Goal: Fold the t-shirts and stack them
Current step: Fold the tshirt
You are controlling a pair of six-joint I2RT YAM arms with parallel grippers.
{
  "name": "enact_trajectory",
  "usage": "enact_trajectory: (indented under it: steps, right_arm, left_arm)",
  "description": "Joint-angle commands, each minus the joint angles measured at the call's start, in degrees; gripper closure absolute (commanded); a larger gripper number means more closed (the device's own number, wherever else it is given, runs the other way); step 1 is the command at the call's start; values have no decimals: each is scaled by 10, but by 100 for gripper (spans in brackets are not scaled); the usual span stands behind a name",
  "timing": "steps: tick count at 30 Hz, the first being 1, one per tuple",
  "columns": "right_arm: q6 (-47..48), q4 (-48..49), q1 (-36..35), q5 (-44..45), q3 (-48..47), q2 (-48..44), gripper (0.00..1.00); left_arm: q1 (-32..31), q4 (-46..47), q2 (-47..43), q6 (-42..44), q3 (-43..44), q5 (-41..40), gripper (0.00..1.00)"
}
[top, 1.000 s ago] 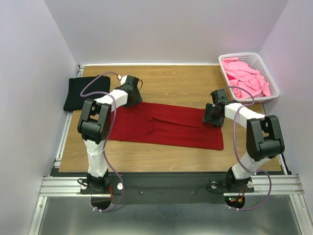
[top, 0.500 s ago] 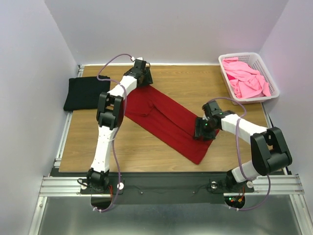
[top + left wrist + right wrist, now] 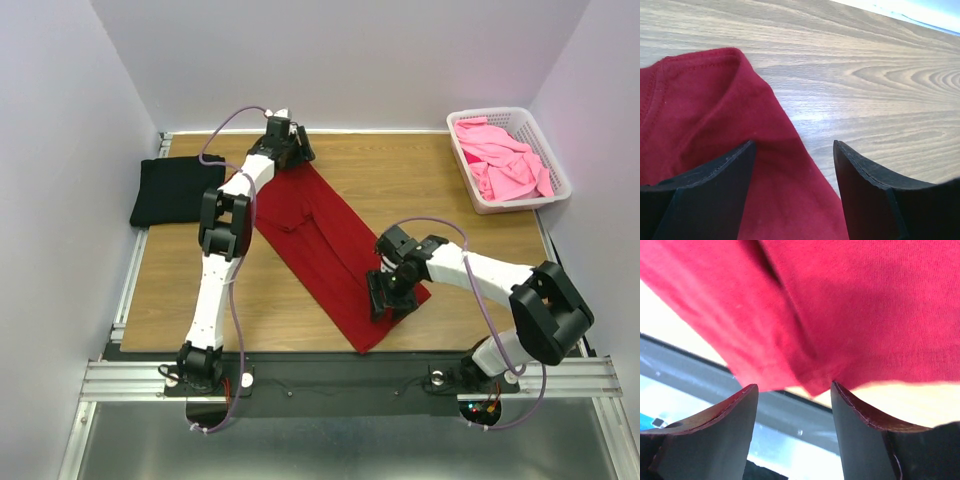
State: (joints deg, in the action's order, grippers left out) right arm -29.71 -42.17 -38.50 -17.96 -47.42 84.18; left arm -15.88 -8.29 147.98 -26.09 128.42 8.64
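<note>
Spreading the dark red t-shirt (image 3: 320,240) diagonally across the bench (image 3: 450,190), I had the left gripper (image 3: 794,145) and right gripper (image 3: 793,385), both spread apart, over its opposite ends; next, I judged, clamp and fold.

Wooden table (image 3: 420,170) between pale lilac walls (image 3: 350,60)

dark red t-shirt (image 3: 328,248): matt cotton knit | table (image 3: 450,195): smooth wood grain
</note>
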Motion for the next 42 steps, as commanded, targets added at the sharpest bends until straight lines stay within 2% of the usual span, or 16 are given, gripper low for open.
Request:
enact_trajectory:
  steps: [1,3,6,9,12,15,19,22,29,35,42]
  right_arm:
    - [34,-82,-5,41,-91,-7,34]
    - [46,-126,-3,129,-146,-8,34]
    - [88,-148,4,192,-183,-2,34]
    - [110,-148,11,215,-189,16,36]
    - [120,-138,11,220,-184,28,43]
    - [129,-121,11,206,-174,32,48]
    - [143,-100,11,182,-154,40,55]
    - [147,-96,10,151,-148,48,55]
    - [132,-70,5,123,-119,67,55]
    - [103,-34,-18,118,-85,86,54]
    - [57,24,-63,57,-92,142,54]
  left_arm:
    - [5,53,-85,24,-45,46,24]
    - [2,53,-136,29,-97,40,24]
    - [-7,51,-278,17,-188,-5,24]
    - [-20,19,-363,10,-267,-71,24]
    - [-46,-11,-402,17,-330,-148,25]
    - [-59,-23,-429,15,-391,-174,31]
    - [-59,-23,-416,16,-432,-194,33]
    - [-59,-30,-387,21,-425,-209,33]
    - [-57,-63,-286,41,-343,-242,33]
    - [-50,-80,-222,48,-300,-232,33]
    - [-35,-106,-146,66,-235,-218,33]
